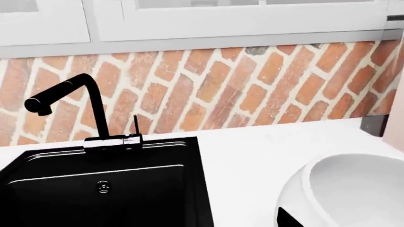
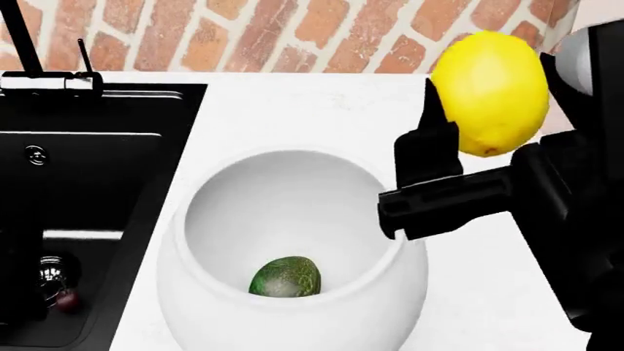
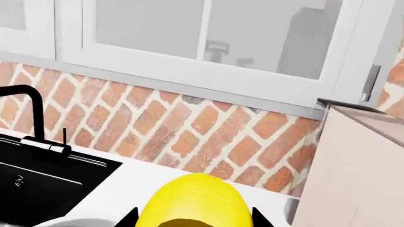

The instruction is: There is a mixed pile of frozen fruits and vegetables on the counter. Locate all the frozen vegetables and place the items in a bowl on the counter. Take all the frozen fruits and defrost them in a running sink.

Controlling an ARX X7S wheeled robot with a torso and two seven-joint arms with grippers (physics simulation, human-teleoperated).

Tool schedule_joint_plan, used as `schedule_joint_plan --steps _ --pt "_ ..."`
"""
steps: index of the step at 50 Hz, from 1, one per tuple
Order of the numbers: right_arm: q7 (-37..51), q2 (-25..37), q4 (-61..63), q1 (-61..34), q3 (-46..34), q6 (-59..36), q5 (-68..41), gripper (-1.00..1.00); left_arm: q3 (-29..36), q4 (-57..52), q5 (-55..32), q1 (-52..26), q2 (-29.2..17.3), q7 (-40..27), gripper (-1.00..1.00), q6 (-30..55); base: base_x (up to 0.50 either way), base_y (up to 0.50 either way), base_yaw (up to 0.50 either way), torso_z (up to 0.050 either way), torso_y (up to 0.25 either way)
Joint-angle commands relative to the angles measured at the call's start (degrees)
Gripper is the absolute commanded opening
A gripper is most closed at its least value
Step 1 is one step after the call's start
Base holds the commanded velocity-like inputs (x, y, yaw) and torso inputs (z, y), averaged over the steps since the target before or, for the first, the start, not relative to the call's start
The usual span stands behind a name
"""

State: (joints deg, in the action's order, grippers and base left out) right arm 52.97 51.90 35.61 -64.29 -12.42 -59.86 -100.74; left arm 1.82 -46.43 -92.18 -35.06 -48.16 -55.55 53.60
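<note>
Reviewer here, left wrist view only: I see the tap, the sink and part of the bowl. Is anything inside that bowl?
Observer: Yes. The head view shows a dark green avocado-like item at the bottom of the bowl.
Reviewer: And the lemon?
Observer: The lemon is held off the counter in the right pincer, up beside the bowl's right rim.
Reviewer: Anything in the sink?
Observer: Small purple-red grapes lie low in the sink, near the drain.
</note>
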Motion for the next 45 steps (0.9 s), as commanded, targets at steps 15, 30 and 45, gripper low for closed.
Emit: schedule_joint_plan --steps 15,30,45 --pt "-2.8 -16.0 -18.5 -16.8 -18.3 -8.7 -13.0 -1.00 -14.4 -5.7 4.3 18.8 -3.3 5.8 1.00 -5.9 0.00 0.00 0.00 0.000 0.000" --pt "-2.8 -19.2 -21.8 -15.3 -21.3 -7.6 -12.9 -1.00 -14.9 -5.7 5.5 19.8 -3.1 6.1 1.00 -6.2 0.00 0.00 0.00 0.000 0.000" --pt "-2.8 -22.0 -27.6 -16.4 -23.9 -7.3 -7.1 -1.00 -14.9 -5.7 4.8 19.7 -3.7 6.0 1.00 -6.4 0.00 0.00 0.00 0.000 0.000"
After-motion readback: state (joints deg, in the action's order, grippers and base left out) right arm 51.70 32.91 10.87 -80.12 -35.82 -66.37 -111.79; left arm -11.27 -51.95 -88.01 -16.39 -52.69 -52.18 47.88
